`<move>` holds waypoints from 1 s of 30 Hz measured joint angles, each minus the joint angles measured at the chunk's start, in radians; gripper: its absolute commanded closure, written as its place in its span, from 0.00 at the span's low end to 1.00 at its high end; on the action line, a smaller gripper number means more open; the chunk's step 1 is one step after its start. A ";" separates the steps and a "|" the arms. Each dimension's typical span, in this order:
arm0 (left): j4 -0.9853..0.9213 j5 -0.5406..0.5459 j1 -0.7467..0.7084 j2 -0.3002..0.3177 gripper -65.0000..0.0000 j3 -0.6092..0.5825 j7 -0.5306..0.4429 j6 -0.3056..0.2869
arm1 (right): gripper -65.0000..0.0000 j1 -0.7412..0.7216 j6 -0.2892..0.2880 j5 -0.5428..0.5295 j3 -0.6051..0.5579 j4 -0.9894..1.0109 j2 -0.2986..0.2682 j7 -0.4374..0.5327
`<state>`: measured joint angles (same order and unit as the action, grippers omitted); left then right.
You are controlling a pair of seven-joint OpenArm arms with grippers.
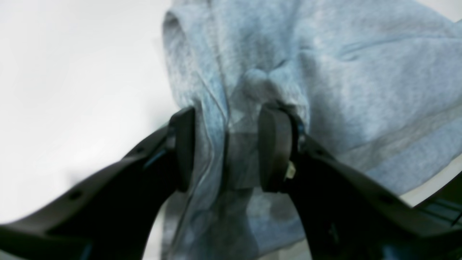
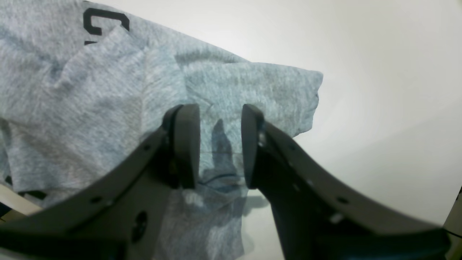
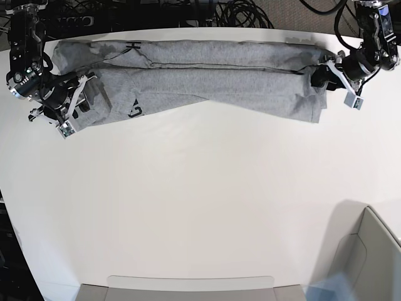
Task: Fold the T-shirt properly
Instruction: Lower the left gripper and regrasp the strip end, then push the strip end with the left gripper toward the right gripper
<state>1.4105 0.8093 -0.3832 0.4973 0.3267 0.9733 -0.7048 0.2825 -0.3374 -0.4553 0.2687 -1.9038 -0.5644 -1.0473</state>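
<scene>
T-shirt (image 3: 194, 78) stretched along counter (image 3: 200, 207) twelve o'clock edge; left end effector (image 1: 223, 148) pinching bunched hem, right end effector (image 2: 220, 144) straddling cloth, pinch uncertain; risk: uneven pull drags fold askew, cloth slips free

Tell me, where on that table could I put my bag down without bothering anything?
The white table is bare from the T-shirt down to the near edge, with grey bins at the near right corner. The far strip is crowded: shirt stretched across, left gripper and right gripper at its ends.
</scene>
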 measured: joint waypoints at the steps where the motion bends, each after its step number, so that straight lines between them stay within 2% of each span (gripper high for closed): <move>1: 0.001 0.005 0.001 -0.010 0.57 0.000 -0.004 0.000 | 0.69 0.000 0.000 0.000 0.000 0.000 0.000 0.000; 16: 0.037 0.026 -0.009 -0.068 0.58 -0.007 0.001 -0.002 | 0.69 0.000 0.000 0.000 0.000 0.000 0.000 0.000; 21: 0.059 0.030 -0.016 -0.071 0.71 -0.040 0.017 -0.003 | 0.69 0.000 0.000 0.000 0.000 0.000 0.000 0.000; 23: 0.058 0.030 -0.016 -0.071 0.83 -0.040 0.017 -0.003 | 0.69 0.000 0.000 0.000 0.000 0.000 0.000 0.000; 25: 0.055 0.028 -0.016 -0.072 1.00 -0.040 0.023 -0.003 | 0.69 0.000 0.000 0.000 0.000 0.000 0.000 0.000; 30: 0.053 0.027 -0.016 -0.074 1.00 -0.037 0.024 -0.007 | 0.69 0.000 0.000 0.000 0.000 0.000 0.000 0.001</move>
<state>1.4631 0.8368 -0.3996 0.4236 0.2897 0.9970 -0.7116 0.2821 -0.3374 -0.4553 0.2687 -1.9034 -0.5648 -1.0466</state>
